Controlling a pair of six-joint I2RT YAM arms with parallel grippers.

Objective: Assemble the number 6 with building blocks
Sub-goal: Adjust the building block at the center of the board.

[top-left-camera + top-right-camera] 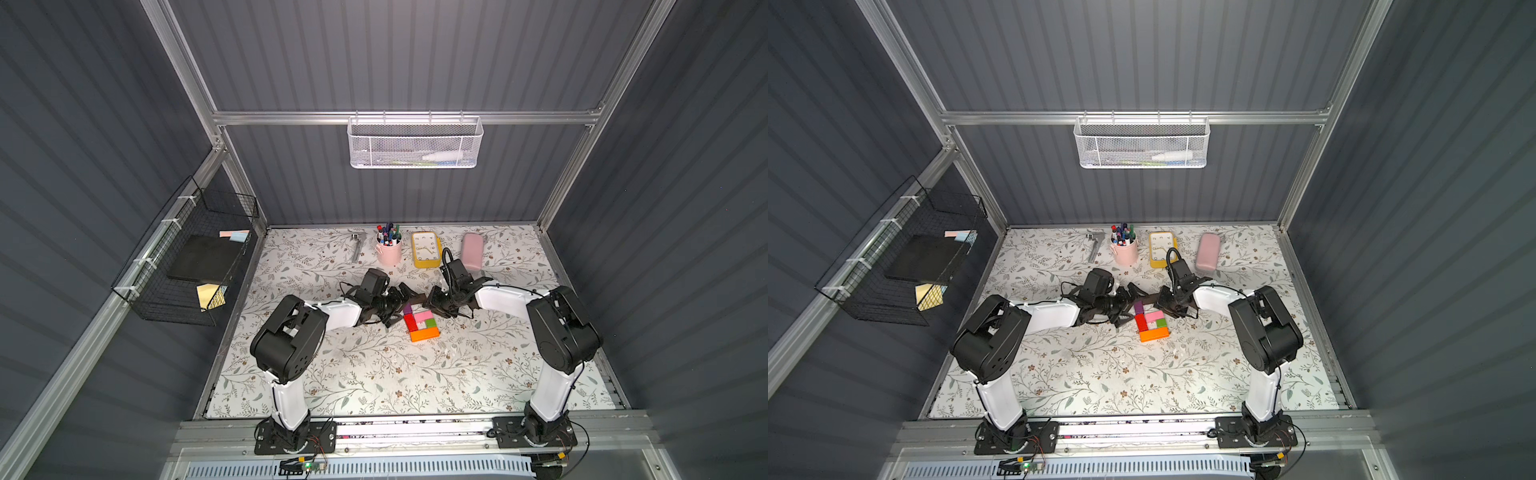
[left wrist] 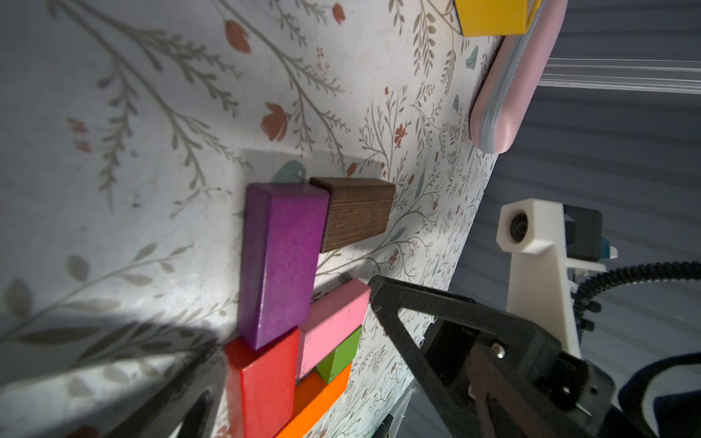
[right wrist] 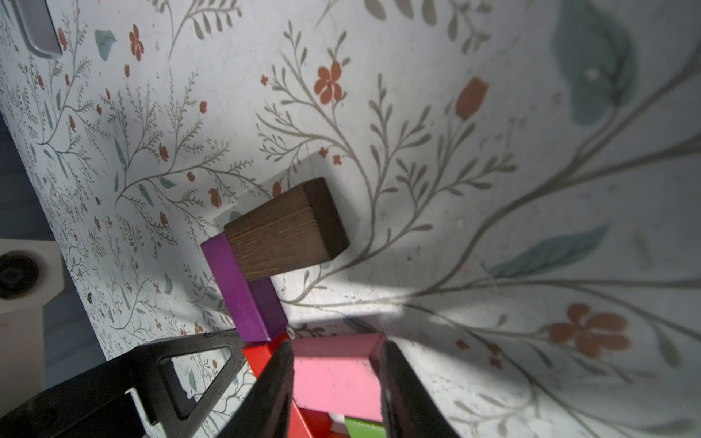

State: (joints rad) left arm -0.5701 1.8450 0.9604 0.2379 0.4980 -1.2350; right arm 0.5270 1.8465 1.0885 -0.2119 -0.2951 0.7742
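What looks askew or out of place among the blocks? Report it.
Nothing stands out. The purple block, brown block, red block and pink block lie flat, joined edge to edge.

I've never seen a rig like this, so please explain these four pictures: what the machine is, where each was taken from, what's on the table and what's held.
Two robot arms, the left arm and the right arm, stand at the near edge of a flowery table. Two pictures look down from two overhead cameras; the other two come from a camera on each arm's wrist. In the middle lie six coloured building blocks pushed together in the shape of a 6. At the back stand a pen cup, a yellow clock and a pale pink case. In the right wrist view, the right arm's jaws are near the pink block, not gripping it. The left arm's jaws are beside the purple block, wide open.
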